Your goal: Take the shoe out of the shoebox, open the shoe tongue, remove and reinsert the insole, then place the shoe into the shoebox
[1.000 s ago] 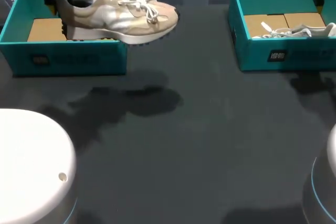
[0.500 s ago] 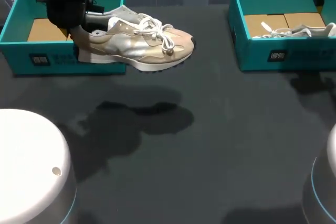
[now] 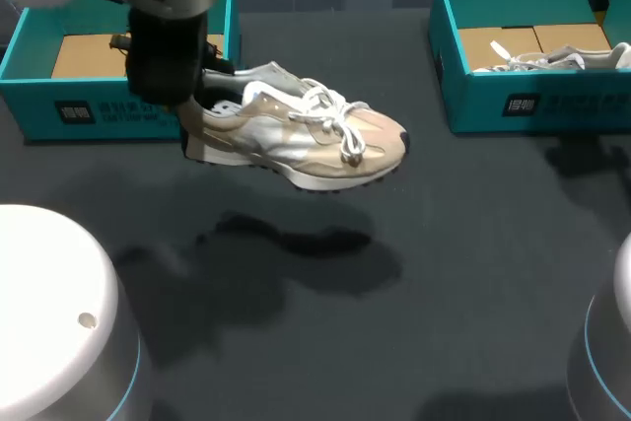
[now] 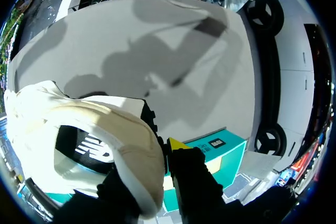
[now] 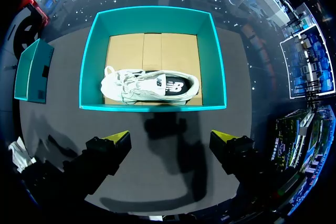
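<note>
two teal boxes, one sneaker held in the air

one dark grey table (image 3: 473, 273) carries everything. the left shoebox (image 3: 59, 110) sits at its far left, open-topped, teal-walled, with a bare brown cardboard floor. the right shoebox (image 3: 532, 105) sits at the far right, the same teal, with a second shoe (image 5: 149, 85) standing upright on the cardboard; that one is white with a dark insole and loose white laces.

the left arm (image 3: 168, 27) comes down in front of the left shoebox's right corner. its left gripper (image 4: 157, 153) is clamped on the heel of the sneaker (image 3: 296, 135): in the left wrist view one yellow-tipped finger presses the outside of the heel collar and the other dark finger sits on the inner side of the padded rim.

the sneaker hangs clear of the table, just beside the left shoebox and well apart from the right one, with its shadow on the surface beneath. it is roughly level, toe pointing toward the robot's right. its upper is tan and beige with a silvery-white side panel, the laces are white and tied in a bow, the midsole is white and the outsole dark. the collar lining is cream.

the right gripper (image 5: 170, 139) hovers on the near side of the right shoebox, fingers spread wide with nothing between them.
</note>
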